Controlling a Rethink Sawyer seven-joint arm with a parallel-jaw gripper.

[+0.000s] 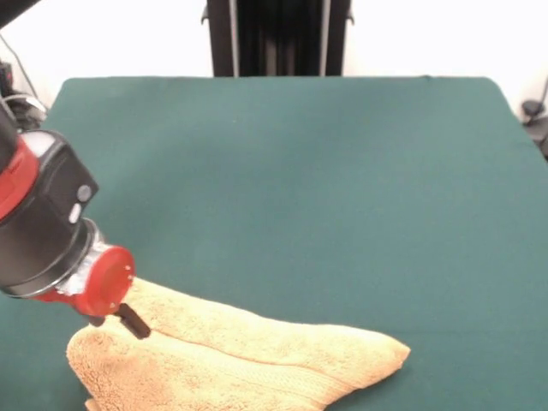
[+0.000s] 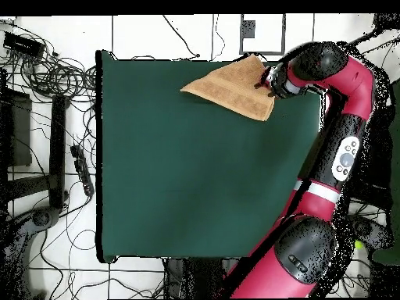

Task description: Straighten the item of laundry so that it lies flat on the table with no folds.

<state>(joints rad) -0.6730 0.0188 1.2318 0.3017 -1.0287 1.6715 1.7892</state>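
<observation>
The orange-yellow towel lies bunched at the near left of the green table, with one layer folded over another along a long crease. Its right end tapers to a point and its lower part runs off the picture's bottom edge. My gripper comes in from the left and hovers over the towel's left part, above the fold. In the overhead view the towel sits at the table's top right edge, and the gripper is over its right end. The gripper is open.
The robot's pedestal stands behind the table's far edge. In the overhead view the red arm runs along the table's right side. Cables and stands lie on the floor to the left.
</observation>
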